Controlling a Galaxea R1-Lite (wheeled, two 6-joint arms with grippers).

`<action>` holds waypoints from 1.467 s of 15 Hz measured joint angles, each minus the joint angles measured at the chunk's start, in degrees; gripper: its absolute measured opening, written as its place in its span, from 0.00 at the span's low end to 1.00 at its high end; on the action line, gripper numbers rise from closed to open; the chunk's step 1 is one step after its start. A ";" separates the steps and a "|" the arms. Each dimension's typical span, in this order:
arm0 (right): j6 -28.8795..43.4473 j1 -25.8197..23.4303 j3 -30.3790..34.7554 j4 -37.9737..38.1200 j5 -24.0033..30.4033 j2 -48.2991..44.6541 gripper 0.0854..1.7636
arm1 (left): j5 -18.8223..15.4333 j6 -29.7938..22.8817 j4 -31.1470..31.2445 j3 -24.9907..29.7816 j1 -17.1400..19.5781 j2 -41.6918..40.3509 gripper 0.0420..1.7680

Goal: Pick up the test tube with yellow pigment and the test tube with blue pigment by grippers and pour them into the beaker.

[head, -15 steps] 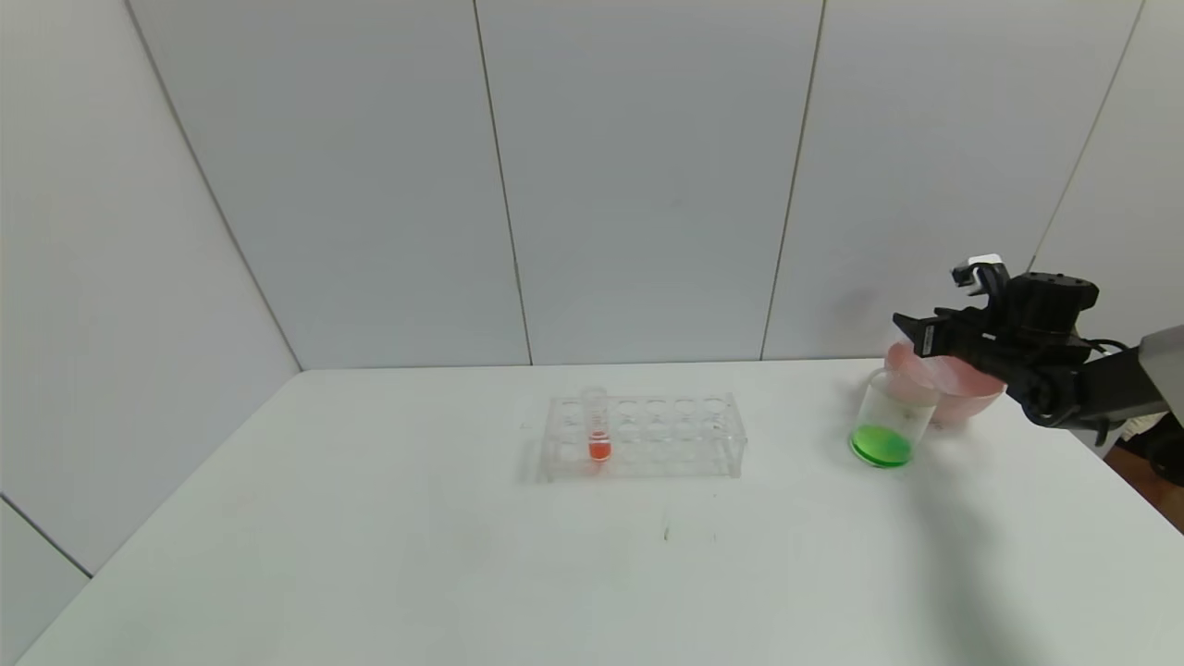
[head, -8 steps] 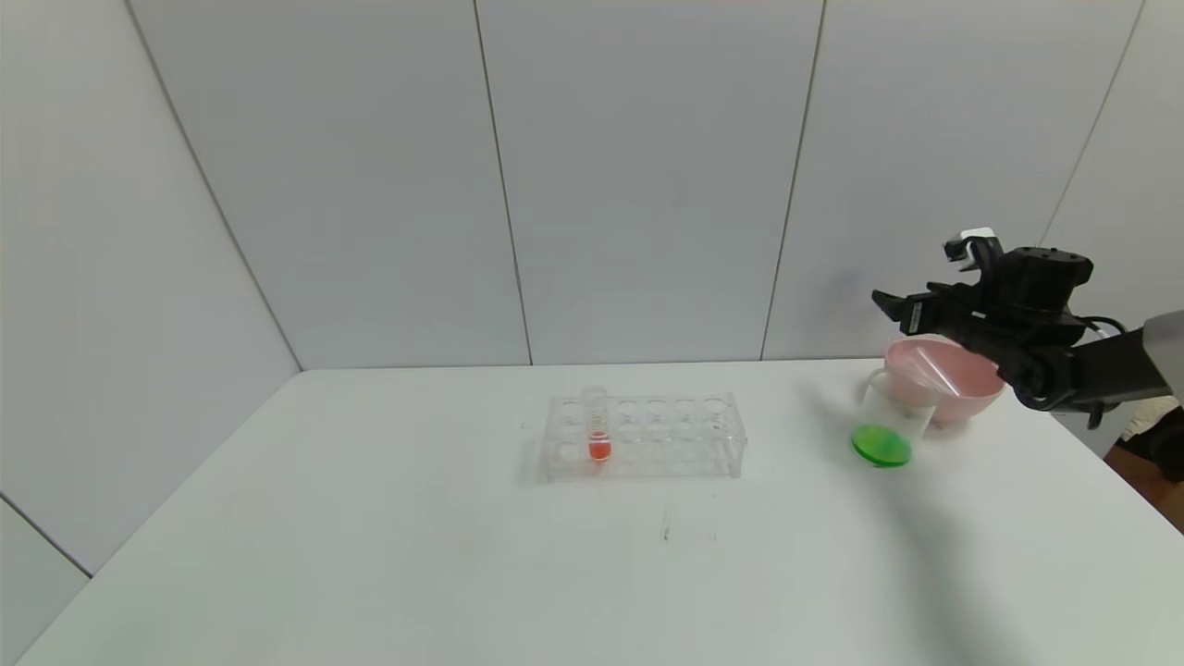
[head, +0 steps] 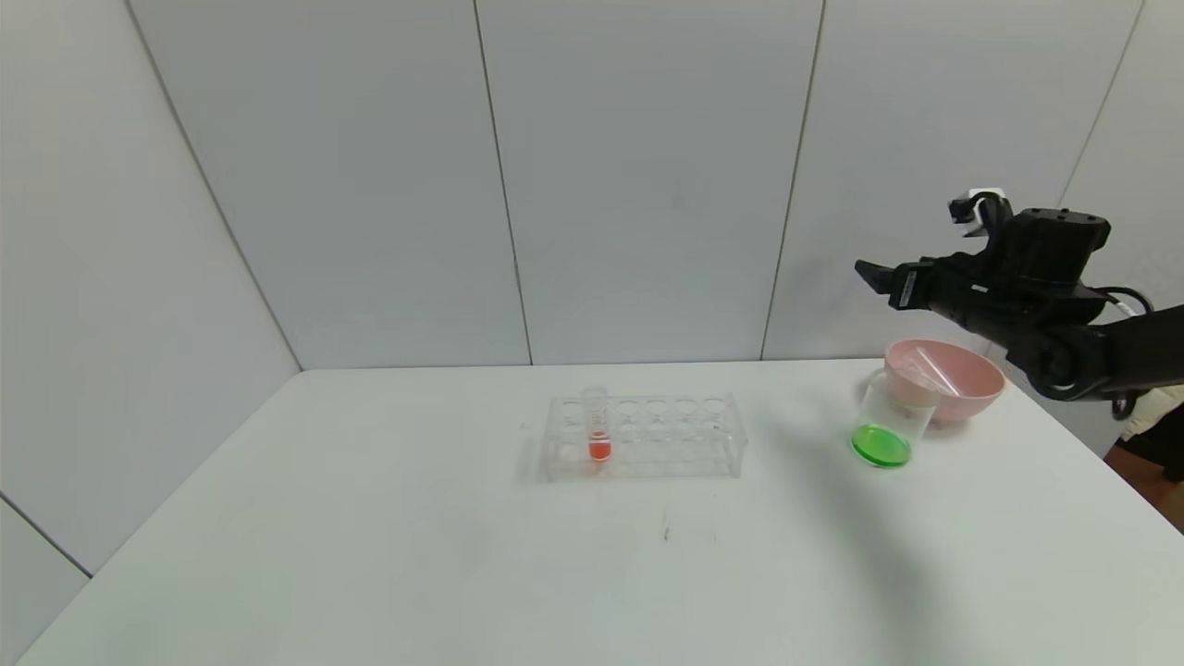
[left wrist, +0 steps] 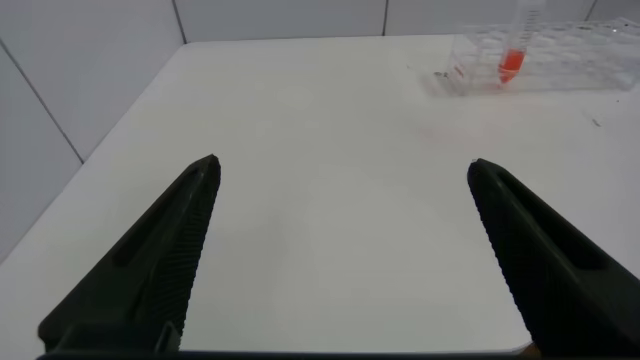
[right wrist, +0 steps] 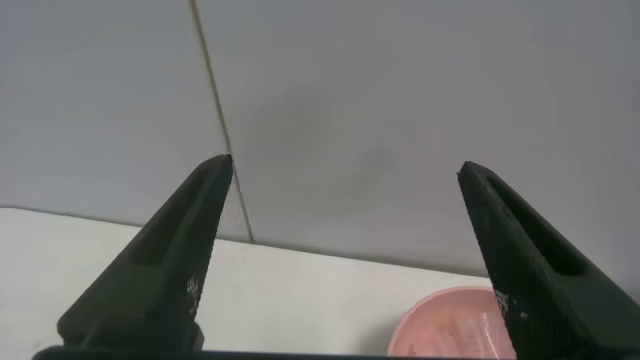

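Observation:
The beaker [head: 890, 416] stands at the table's right side with green liquid in its bottom. No tube with yellow or blue liquid is in view. A clear, empty-looking tube [head: 930, 376] lies in the pink bowl [head: 971, 393] right behind the beaker. My right gripper [head: 874, 273] is open and empty, held high above the beaker and bowl, pointing left; in the right wrist view [right wrist: 345, 165] its fingers frame the wall. My left gripper [left wrist: 342, 163] is open and empty, held well above the bare near-left table; it is out of the head view.
A clear many-holed rack [head: 645, 435] stands mid-table and holds one tube with red-orange liquid [head: 598, 435]; both show in the left wrist view, the rack [left wrist: 570, 62] and the tube [left wrist: 512, 60]. The pink bowl's rim shows in the right wrist view [right wrist: 440, 330]. Grey wall panels behind.
My right gripper has risen from just over the pink bowl and beaker to well above them, shifting slightly left. Beaker, bowl and rack have not moved.

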 joint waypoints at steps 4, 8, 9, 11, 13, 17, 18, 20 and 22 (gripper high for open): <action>1.23 1.13 13.00 -3.01 0.02 -12.75 0.94 | 0.00 0.00 0.00 0.00 0.02 0.00 1.00; 1.38 0.46 27.71 -4.62 0.02 -30.07 0.95 | 0.00 0.00 0.00 0.00 0.02 0.00 1.00; 1.40 0.24 31.01 -4.67 0.21 -34.91 0.95 | 0.00 0.00 0.02 0.00 0.02 0.00 1.00; 1.38 -0.16 37.28 -4.60 0.65 -45.62 0.95 | 0.00 0.00 0.00 0.00 0.02 0.00 1.00; 1.12 -0.33 42.40 -3.58 1.26 -56.48 0.96 | 0.00 0.00 0.00 0.00 0.02 0.00 1.00; 0.26 -0.39 49.19 6.92 1.85 -80.15 0.96 | -0.02 0.00 0.00 0.00 0.00 0.00 1.00; -0.07 -0.17 49.93 11.07 1.89 -85.91 0.96 | 0.00 0.02 0.00 0.00 -0.02 0.00 1.00; -1.54 0.38 51.09 20.26 1.89 -97.21 0.96 | 0.00 0.00 0.00 0.00 0.00 0.00 1.00; -3.18 0.99 52.32 27.43 1.89 -106.62 0.96 | 0.00 0.00 0.00 0.00 0.00 0.00 1.00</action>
